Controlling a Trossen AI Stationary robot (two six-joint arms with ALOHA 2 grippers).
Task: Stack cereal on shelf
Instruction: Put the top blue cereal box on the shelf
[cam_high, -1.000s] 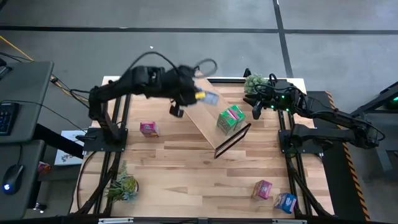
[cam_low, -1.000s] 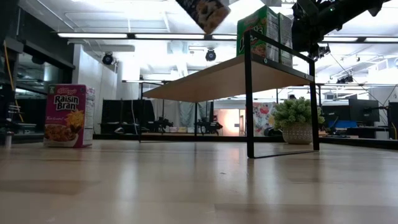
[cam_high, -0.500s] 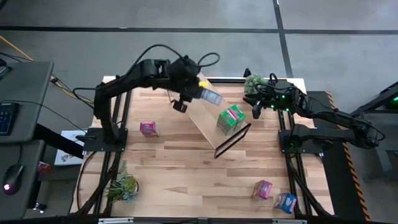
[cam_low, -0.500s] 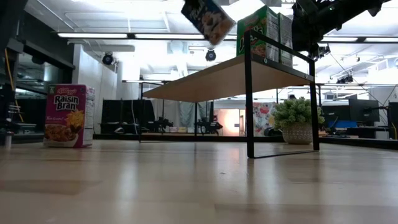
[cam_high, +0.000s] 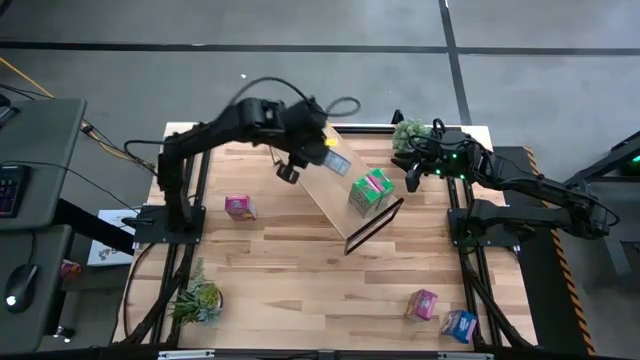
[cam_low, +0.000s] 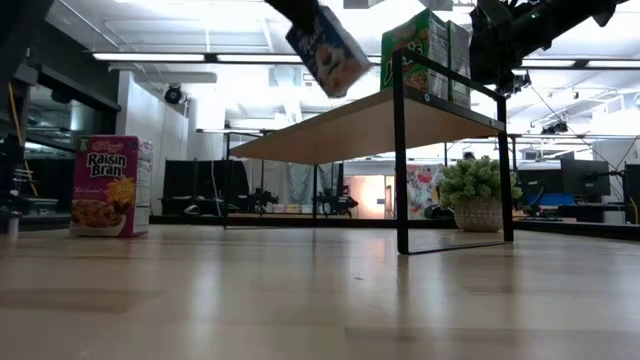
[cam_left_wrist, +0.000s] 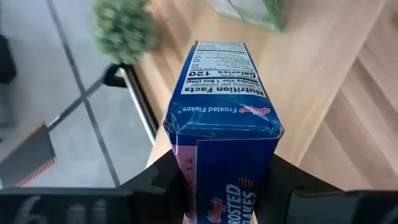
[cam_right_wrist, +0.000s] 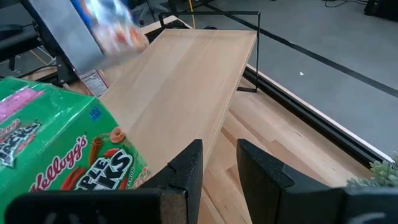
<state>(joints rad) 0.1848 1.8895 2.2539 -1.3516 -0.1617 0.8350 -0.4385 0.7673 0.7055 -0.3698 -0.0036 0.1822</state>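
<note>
Left gripper grips a blue cereal box above the shelf — right gripper, at three o'clock, holds nothing, fingers slightly apart.

One camera hangs overhead, looking straight down on the whole pale plank tabletop. Another sits at tabletop level, facing across into the room. Each wrist camera looks forward past its own fingers at close range. All four share the long light-wood shelf board with black metal frame ends
</note>
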